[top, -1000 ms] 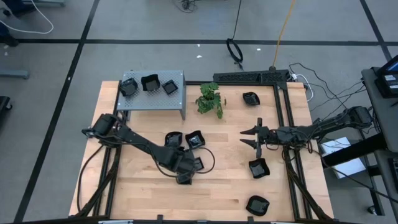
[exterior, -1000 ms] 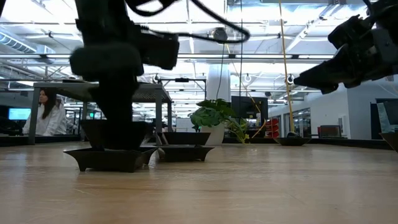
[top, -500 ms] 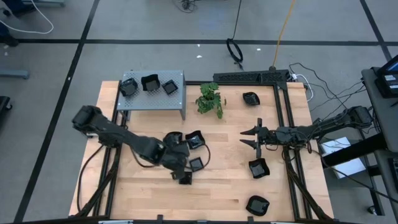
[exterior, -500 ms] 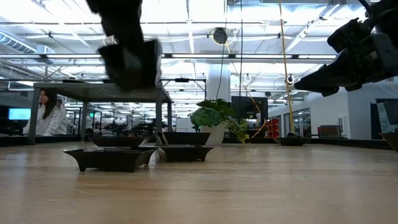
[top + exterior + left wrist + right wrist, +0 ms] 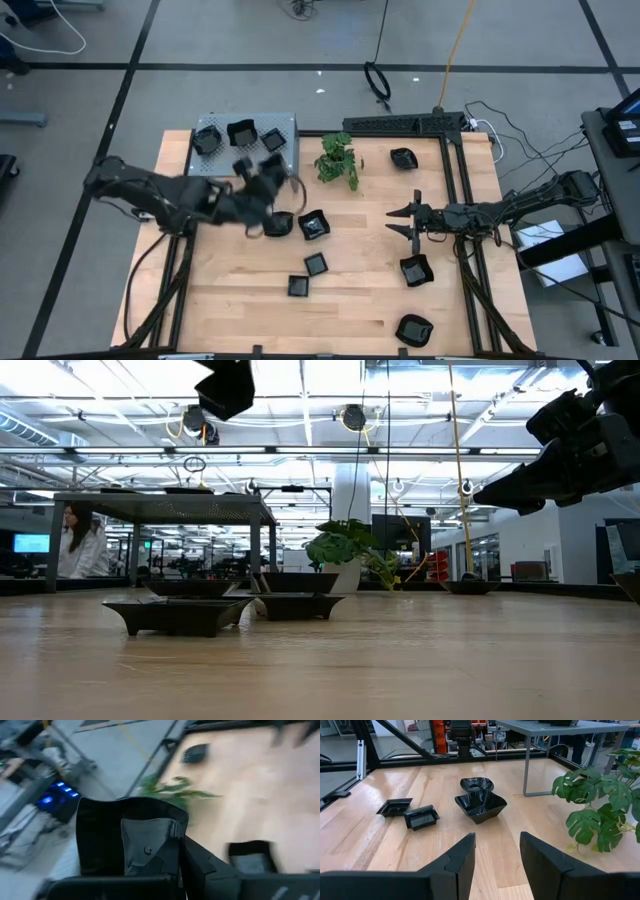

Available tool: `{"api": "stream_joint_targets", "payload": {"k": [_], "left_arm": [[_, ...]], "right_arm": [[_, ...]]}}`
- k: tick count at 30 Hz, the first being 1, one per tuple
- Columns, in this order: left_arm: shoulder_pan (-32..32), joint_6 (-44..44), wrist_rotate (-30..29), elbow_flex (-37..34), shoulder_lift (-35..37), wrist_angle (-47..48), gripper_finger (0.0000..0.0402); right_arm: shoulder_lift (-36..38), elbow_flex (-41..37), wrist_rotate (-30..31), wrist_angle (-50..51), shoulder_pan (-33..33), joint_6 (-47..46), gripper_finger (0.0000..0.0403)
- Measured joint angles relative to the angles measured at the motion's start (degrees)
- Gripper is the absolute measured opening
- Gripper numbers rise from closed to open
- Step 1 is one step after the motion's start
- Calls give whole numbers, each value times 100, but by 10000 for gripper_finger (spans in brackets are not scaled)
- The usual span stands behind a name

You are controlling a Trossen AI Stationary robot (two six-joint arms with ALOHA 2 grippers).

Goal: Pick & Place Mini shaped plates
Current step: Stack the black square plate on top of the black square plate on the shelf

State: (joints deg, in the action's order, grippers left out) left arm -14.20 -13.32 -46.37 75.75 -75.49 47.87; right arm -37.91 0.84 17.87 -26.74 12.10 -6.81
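Two dark robot arms reach over a pale wooden table [image 5: 350,310] seen from above. At nine o'clock, the left gripper [image 5: 262,172] is raised in the air beside the grey perforated shelf [image 5: 285,170], its fingers clamped on one small black plate [image 5: 127,840]. Three more black plates [image 5: 240,134] sit on the shelf top at eleven o'clock. Near the centre lie four loose plates [image 5: 313,226], two larger and two smaller. At three o'clock the right gripper [image 5: 404,220] hovers with its fingers spread apart, holding nothing; another plate [image 5: 415,270] lies just beside it. A small green plant [image 5: 338,160] stands at twelve o'clock.
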Motion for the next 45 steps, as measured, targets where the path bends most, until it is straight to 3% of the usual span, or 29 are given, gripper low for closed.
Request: {"api": "stream_joint_targets", "payload": {"k": [4,12,19,23,26,34,45], "left_arm": [[899,559,191,0,244,319,5],[2906,2146,1539,2,215,1092,6],[4083,2969,1674,2,171,1231,4],[4606,3030,2155,0,160,1245,9],[4876,3176,2521,0,136,1189,4],[5226,3306,2575,0,-78,1189,4],[5243,3281,2701,-4,-429,1198,12]], "right_arm": [[0,0,0,0,0,-2,145],[0,-4,0,0,0,-2,142],[0,-4,0,0,0,-1,145],[0,-4,0,0,0,0,142],[0,-4,-1,0,1,0,143],[0,-4,-1,1,0,-2,143],[2,-4,0,0,0,-1,145]]}}
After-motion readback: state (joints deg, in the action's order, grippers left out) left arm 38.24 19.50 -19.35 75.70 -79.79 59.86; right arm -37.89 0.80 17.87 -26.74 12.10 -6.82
